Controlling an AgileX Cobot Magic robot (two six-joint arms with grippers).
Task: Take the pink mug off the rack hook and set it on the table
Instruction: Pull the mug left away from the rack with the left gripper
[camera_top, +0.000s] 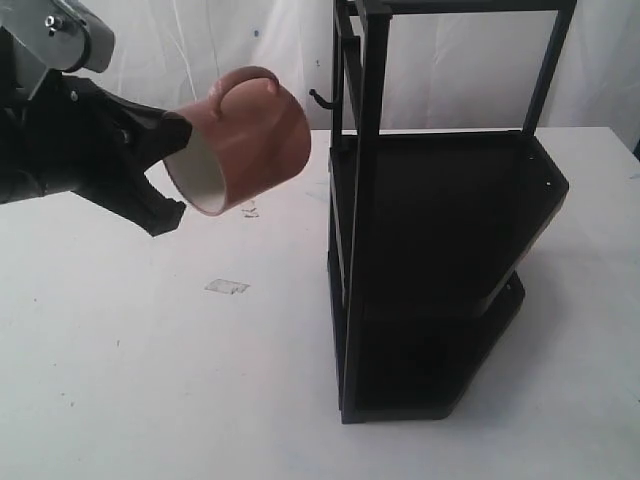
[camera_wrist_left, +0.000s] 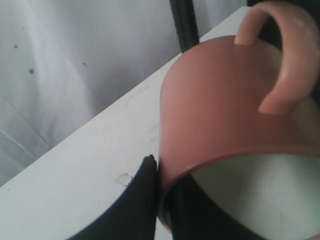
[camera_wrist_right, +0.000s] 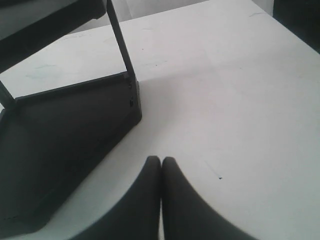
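Ceramic pink mug (camera_top: 255, 135) hangs tilted at nine o'clock of the rack hook (camera_top: 318, 99), rim pinched by left gripper (camera_wrist_left: 161, 187); right gripper (camera_wrist_right: 161, 167) fingers pressed together. Next, probably: hang it on the rack hook

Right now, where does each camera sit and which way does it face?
Exterior: off the arms, facing the rack across the table; left gripper holds the pink mug.
Left wrist: on the left arm, looking along the gripper at the mug's rim.
Right wrist: on the right arm, looking down at table and rack; right gripper shut.
Shared: exterior and left wrist both show the mug.
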